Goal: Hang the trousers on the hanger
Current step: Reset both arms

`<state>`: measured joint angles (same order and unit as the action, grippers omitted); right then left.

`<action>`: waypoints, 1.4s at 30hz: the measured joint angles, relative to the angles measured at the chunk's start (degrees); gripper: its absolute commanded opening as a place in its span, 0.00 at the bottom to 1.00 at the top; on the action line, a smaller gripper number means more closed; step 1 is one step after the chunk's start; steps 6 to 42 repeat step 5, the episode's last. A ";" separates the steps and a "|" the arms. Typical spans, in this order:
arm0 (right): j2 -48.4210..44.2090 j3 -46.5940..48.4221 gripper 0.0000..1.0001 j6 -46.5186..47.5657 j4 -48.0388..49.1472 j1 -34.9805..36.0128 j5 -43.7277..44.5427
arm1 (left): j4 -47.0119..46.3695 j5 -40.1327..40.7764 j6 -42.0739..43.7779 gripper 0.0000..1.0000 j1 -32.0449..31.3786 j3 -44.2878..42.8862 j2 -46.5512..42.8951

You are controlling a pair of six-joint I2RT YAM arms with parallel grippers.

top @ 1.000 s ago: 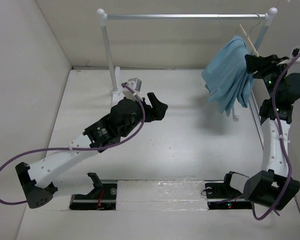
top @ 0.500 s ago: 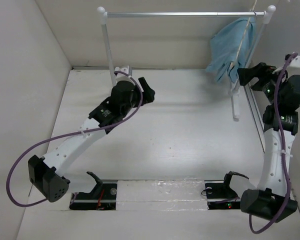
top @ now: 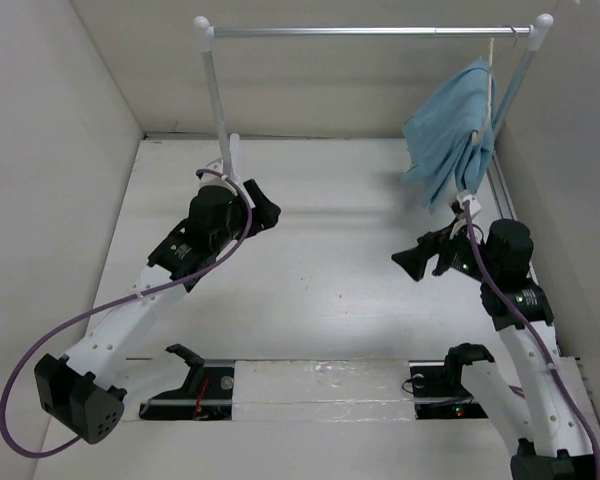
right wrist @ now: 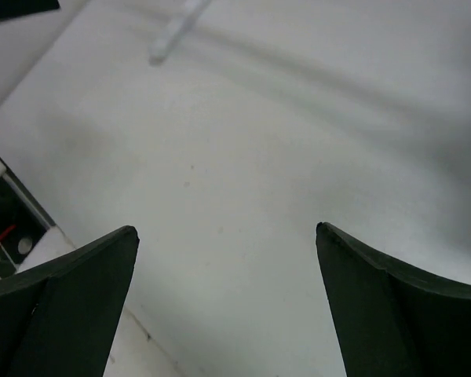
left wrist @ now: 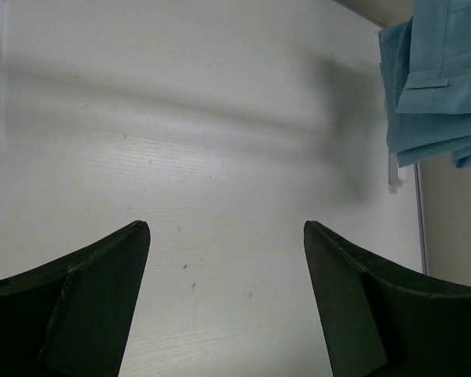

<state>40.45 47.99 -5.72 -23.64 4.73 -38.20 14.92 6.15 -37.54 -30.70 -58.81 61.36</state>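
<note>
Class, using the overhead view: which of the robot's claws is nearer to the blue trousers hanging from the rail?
Right. The right claw hovers just below the hanging trousers in that view. The left claw is far to their left, near the rail's left post.

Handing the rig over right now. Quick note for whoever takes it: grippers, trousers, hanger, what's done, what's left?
Left gripper: open, empty, over the table near the left post of the clothes rail.
Right gripper: open, empty, high over the table, on the near side of the hanging cloth.
Trousers: draped over the hanger, which hangs at the right end of the clothes rail.
Done: trousers on the hanger, neither gripper touching them.
Left: probably only parking both arms. Check that the cloth sits securely.
</note>
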 measured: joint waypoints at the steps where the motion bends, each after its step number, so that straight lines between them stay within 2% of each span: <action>1: -1.86 -2.71 1.00 0.24 -1.38 0.26 0.28 | -0.20 -0.46 -0.39 0.74 0.00 1.68 -1.29; 5: -5.07 -7.87 1.00 0.44 -5.60 0.33 1.31 | -0.48 -2.43 -1.81 0.75 0.02 6.75 -4.11; 42: -5.07 -7.87 1.00 0.44 -5.60 0.33 1.31 | -0.48 -2.43 -1.81 0.75 0.02 6.75 -4.11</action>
